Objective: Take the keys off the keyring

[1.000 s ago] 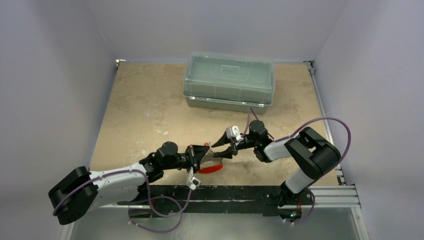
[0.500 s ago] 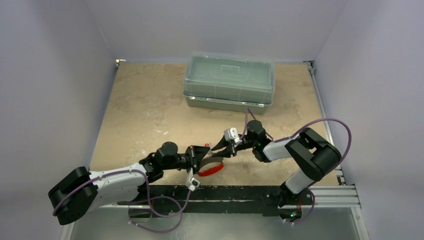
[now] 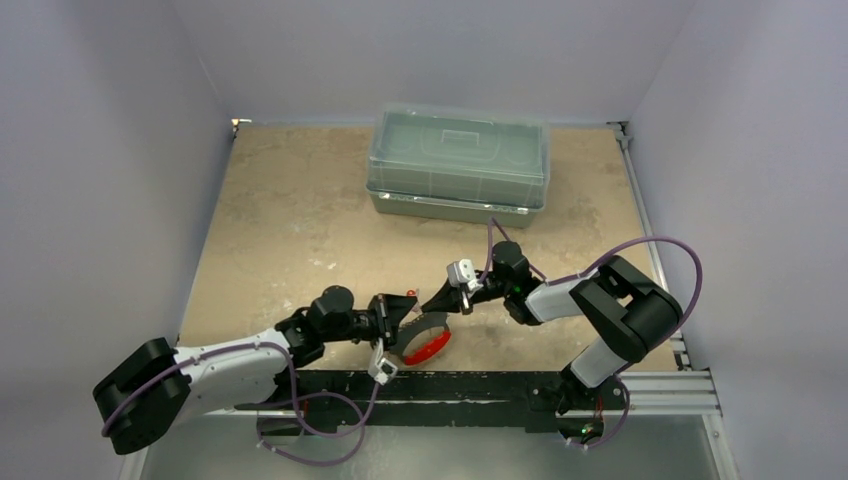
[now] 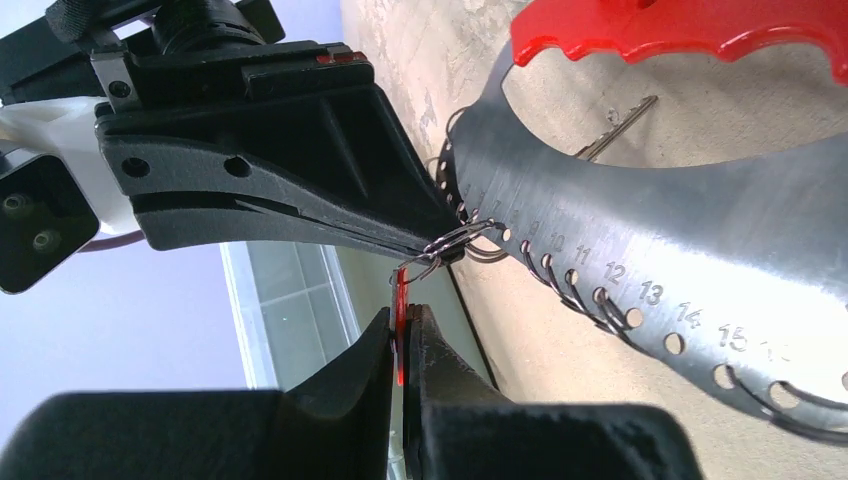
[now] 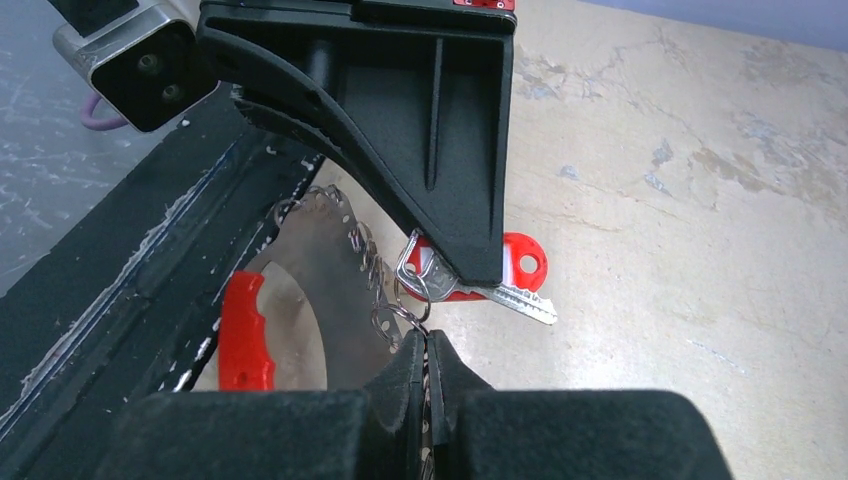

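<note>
The keyring [image 4: 640, 230] is a grey crescent plate with numbered holes and a red outer edge [image 4: 680, 30]; a thin metal loop [image 4: 455, 240] hangs from it. In the top view the keyring [image 3: 428, 345] hangs between both grippers near the table's front edge. My left gripper [image 4: 403, 318] is shut on a red tag beside a silver key [image 5: 520, 262] that sits on the loop. My right gripper [image 5: 428, 340] is shut on the thin loop [image 5: 412, 305]. Another small silvery key [image 4: 615, 128] lies behind the plate. The grippers' tips almost touch in the top view, left gripper [image 3: 408, 303], right gripper [image 3: 437, 300].
A large clear plastic box [image 3: 458, 165] with a lid stands at the back middle of the tan table [image 3: 290, 220]. The black rail [image 3: 480, 385] runs along the near edge just below the grippers. Grey walls close in both sides.
Both grippers have stayed about where they were. The crescent plate has swung lower and to the right. My left grip is unchanged; my right gripper has closed on the loop.
</note>
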{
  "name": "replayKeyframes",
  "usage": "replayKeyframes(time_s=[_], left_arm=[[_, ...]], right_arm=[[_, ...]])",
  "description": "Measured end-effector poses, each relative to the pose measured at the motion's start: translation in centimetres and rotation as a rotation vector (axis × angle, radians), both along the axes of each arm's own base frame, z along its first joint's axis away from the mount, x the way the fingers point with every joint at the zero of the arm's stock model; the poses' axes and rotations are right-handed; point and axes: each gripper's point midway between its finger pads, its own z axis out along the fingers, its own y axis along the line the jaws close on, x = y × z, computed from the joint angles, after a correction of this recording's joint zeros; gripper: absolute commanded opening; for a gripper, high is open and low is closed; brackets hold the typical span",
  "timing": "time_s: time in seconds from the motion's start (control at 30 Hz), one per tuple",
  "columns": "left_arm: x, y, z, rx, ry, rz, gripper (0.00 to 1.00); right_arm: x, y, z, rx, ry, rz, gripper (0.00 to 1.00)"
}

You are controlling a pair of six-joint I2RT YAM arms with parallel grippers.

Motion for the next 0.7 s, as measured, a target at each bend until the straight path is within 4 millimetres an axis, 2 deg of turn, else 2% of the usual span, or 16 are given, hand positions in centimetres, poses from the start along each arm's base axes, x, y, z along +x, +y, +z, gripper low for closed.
replayKeyframes(time_s=[0.5, 0.7], left_arm=[[-0.6, 0.6, -0.1, 0.018, -0.032, -0.016, 0.0], [-1.5, 1.0, -0.8, 0.046, -0.073, -0.06, 0.0]], right_arm=[[1.0, 0.4, 0.1, -0.02, 0.037, -0.059, 0.0], [0.9, 0.4, 0.1, -0.027, 0.087, -0.071, 0.0]])
